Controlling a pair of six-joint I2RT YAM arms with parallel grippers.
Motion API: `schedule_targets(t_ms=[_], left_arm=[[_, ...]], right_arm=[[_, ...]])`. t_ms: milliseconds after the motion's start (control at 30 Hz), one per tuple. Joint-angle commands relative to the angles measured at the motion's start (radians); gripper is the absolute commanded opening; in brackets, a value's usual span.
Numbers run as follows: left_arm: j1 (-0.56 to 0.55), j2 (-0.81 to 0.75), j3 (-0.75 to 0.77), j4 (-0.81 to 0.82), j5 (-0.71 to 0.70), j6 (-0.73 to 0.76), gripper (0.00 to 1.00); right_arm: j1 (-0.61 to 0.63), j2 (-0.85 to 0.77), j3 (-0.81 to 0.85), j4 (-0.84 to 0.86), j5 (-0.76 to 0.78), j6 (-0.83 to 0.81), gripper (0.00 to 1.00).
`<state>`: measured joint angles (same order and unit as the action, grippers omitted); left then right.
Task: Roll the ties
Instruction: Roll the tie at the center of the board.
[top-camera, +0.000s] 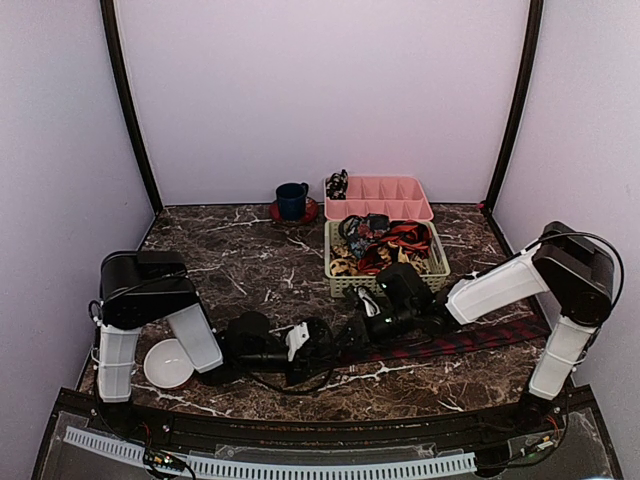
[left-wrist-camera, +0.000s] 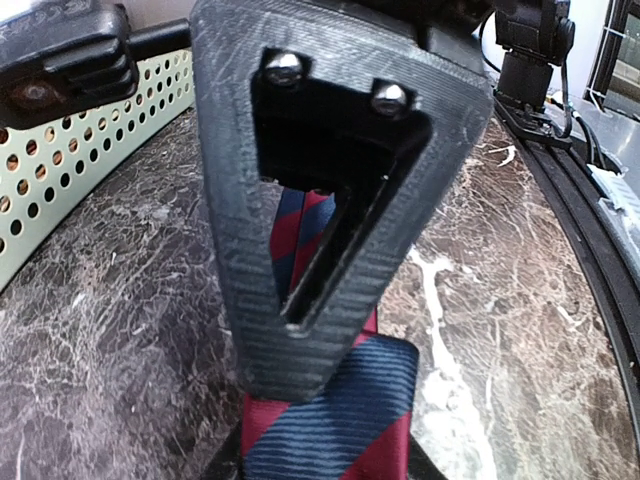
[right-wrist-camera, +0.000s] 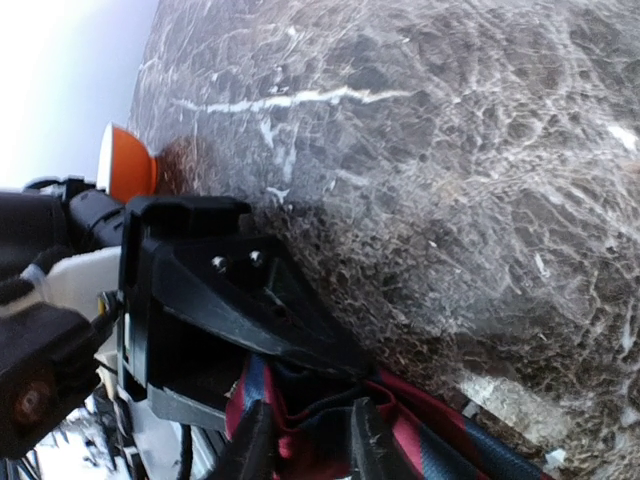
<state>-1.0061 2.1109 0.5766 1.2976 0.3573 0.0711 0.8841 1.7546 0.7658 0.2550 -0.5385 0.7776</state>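
A dark navy tie with red diagonal stripes (top-camera: 470, 340) lies along the marble table toward the right. My left gripper (top-camera: 322, 345) is shut on its left end; in the left wrist view the tie's end is a thick rolled bundle under the right gripper's finger. My right gripper (top-camera: 372, 308) sits close beside it. In the right wrist view its fingertips (right-wrist-camera: 370, 445) close on bunched tie fabric (right-wrist-camera: 480, 450), right in front of the left gripper's fingers. Several more ties (top-camera: 395, 245) lie piled in a green basket (top-camera: 440, 270).
A pink divided tray (top-camera: 378, 197) stands behind the basket with a small coiled tie (top-camera: 337, 183) at its left corner. A blue cup (top-camera: 292, 200) on a red saucer stands at the back. A white bowl (top-camera: 167, 362) lies by the left arm's base. The basket wall (left-wrist-camera: 80, 140) is close on the left gripper's left.
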Motion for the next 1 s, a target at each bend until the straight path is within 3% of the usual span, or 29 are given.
schedule_targets(t_ms=[0,67,133,300,433,567,733,967], left_arm=[[-0.005,-0.002,-0.038,-0.108,-0.009,-0.055,0.34],[-0.008,-0.002,-0.039,-0.112,-0.014,-0.055,0.34],[-0.008,-0.002,-0.041,-0.110,-0.011,-0.057,0.34],[-0.008,-0.004,-0.044,-0.114,-0.010,-0.055,0.34],[-0.008,-0.009,-0.053,-0.100,-0.011,-0.060,0.38],[-0.008,-0.027,-0.078,-0.043,-0.009,-0.070,0.63],[-0.008,-0.023,-0.090,-0.008,-0.020,-0.070,0.85],[-0.011,0.041,-0.069,0.094,-0.023,-0.114,0.86]], right_arm=[[0.010,-0.024,-0.004,-0.020,-0.009,0.000,0.37],[0.014,-0.023,-0.003,-0.015,-0.012,0.010,0.39],[0.017,-0.023,0.001,-0.020,-0.012,0.011,0.33],[0.017,-0.017,0.025,-0.080,0.015,-0.011,0.01],[0.002,-0.019,-0.009,-0.083,0.032,-0.020,0.00],[-0.006,-0.001,-0.049,-0.065,0.062,-0.041,0.00],[-0.008,0.012,-0.104,-0.006,0.097,-0.045,0.00],[-0.007,0.013,-0.150,0.068,0.122,-0.031,0.00]])
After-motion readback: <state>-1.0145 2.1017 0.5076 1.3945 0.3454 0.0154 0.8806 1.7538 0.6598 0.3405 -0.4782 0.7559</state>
